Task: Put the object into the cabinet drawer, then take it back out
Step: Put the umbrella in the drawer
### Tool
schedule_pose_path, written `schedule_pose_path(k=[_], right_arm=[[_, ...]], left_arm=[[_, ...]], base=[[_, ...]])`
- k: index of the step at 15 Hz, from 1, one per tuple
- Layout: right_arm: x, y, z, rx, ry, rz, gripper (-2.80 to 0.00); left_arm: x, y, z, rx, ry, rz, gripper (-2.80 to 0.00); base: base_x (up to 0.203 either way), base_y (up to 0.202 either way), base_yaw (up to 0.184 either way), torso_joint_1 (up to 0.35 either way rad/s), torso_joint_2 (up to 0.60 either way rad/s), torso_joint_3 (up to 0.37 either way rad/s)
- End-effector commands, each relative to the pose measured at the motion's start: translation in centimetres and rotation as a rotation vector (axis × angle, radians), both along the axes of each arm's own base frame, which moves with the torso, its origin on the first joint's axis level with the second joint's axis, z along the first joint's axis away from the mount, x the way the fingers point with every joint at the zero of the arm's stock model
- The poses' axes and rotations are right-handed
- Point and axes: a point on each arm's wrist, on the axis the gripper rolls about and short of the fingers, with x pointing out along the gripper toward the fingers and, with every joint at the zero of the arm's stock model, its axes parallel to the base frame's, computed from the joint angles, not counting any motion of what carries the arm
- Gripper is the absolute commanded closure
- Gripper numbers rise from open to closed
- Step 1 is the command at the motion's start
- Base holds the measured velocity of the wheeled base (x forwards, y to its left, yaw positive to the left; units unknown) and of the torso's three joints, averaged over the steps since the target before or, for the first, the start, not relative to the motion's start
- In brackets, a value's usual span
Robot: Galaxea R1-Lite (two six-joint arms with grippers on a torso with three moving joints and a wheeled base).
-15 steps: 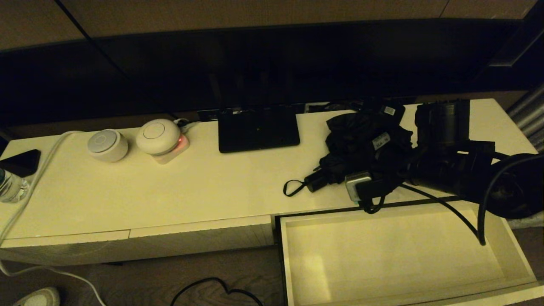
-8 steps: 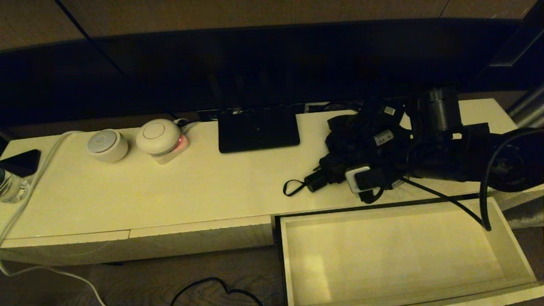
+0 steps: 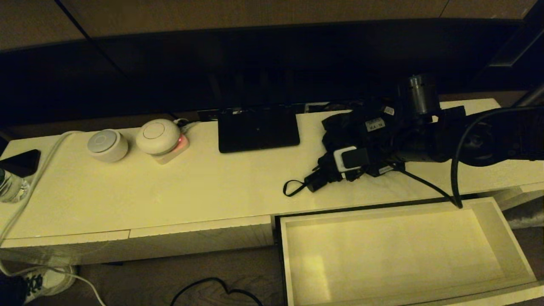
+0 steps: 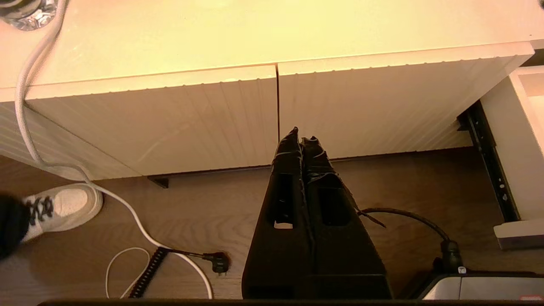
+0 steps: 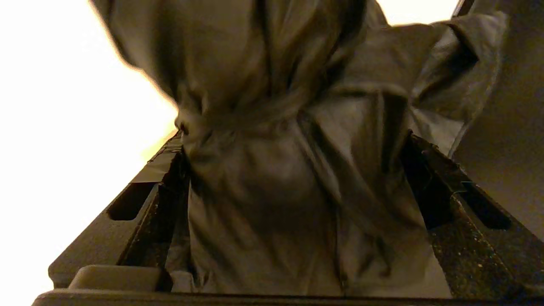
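The black folding umbrella (image 3: 340, 127) lies bunched on the cabinet top at the right, its short handle (image 3: 315, 182) and strap loop (image 3: 292, 188) pointing left. My right gripper (image 3: 361, 148) reaches in from the right and is open, one finger on each side of the canopy (image 5: 293, 191); the fabric fills the gap between them. The wide cream drawer (image 3: 284, 263) is pulled out below, its pale inside bare. My left gripper (image 4: 301, 136) is shut on nothing, low in front of the cabinet's closed ribbed fronts (image 4: 170, 123).
A flat black router (image 3: 258, 129) stands at the back middle, two round white devices (image 3: 107, 145) (image 3: 158, 136) to its left. A phone (image 3: 21, 161) and a bottle (image 3: 8, 185) sit at the far left. Cables (image 3: 212, 289) and a shoe (image 3: 46, 278) are on the floor.
My right gripper has shifted a little over the umbrella's canopy. The umbrella's handle and strap have stayed put. A shoe now shows more fully at the lower left.
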Motion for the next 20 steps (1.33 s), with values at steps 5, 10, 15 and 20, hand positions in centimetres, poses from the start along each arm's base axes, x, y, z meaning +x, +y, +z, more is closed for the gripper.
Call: schedule_pose_path(k=[5, 10, 15, 20], right_arm=[[1.3, 0.6, -1.6, 0.002, 0.035, -0.009, -2.8], [1.3, 0.7, -1.5, -0.013, 0.04, -0.056, 0.0], [0.8, 0.5, -1.1, -0.016, 0.048, -0.056, 0.0], [-0.6, -0.2, 0.2, -0.01, 0.029, -0.062, 0.0]], left_arm=[[0.0, 0.0, -0.1, 0.0, 0.003, 0.001, 0.0], [0.0, 0.0, -0.1, 0.0, 0.003, 0.0, 0.0], [0.0, 0.0, -0.1, 0.0, 0.003, 0.001, 0.0], [0.0, 0.0, -0.1, 0.0, 0.003, 0.001, 0.0]], base=[[0.0, 0.0, 0.0, 0.0, 0.0, 0.0], [0.0, 0.0, 0.0, 0.0, 0.0, 0.0], [0.0, 0.0, 0.0, 0.0, 0.0, 0.0], [0.0, 0.0, 0.0, 0.0, 0.0, 0.0]])
